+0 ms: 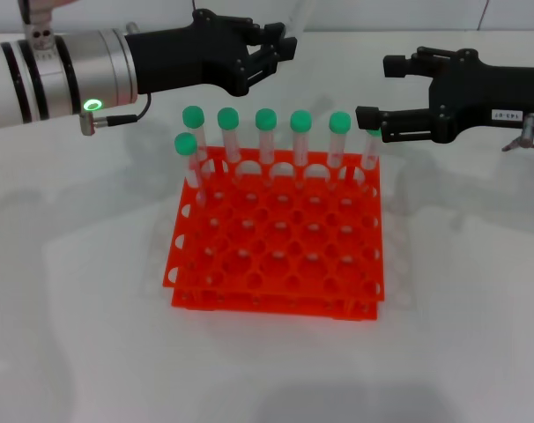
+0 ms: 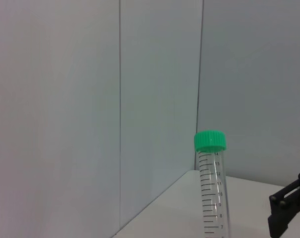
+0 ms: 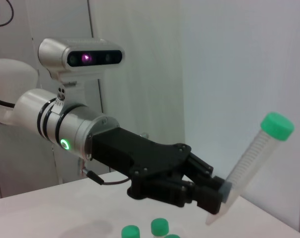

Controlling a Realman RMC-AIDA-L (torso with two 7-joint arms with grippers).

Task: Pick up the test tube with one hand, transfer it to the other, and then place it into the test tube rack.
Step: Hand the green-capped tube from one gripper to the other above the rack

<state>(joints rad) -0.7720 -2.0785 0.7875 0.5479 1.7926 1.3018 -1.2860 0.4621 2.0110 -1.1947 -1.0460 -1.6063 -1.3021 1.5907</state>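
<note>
White tabletop (image 1: 478, 335) carries the bright orange-red plastic rack (image 1: 276, 256). Behind it, unlabelled black left gripper (image 3: 212, 194) clamps the clear green-capped test tube (image 3: 254, 153) low, cap tilted up. Labelled black right gripper (image 1: 373, 92) waits opposite, fingers spread, tube lying leftward.

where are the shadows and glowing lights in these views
Head view: faint soft shadows on the table around the test tube rack, green light glowing on the left arm. Right wrist view: purple glow in the left wrist camera. Left wrist view: even light, no glare.
</note>
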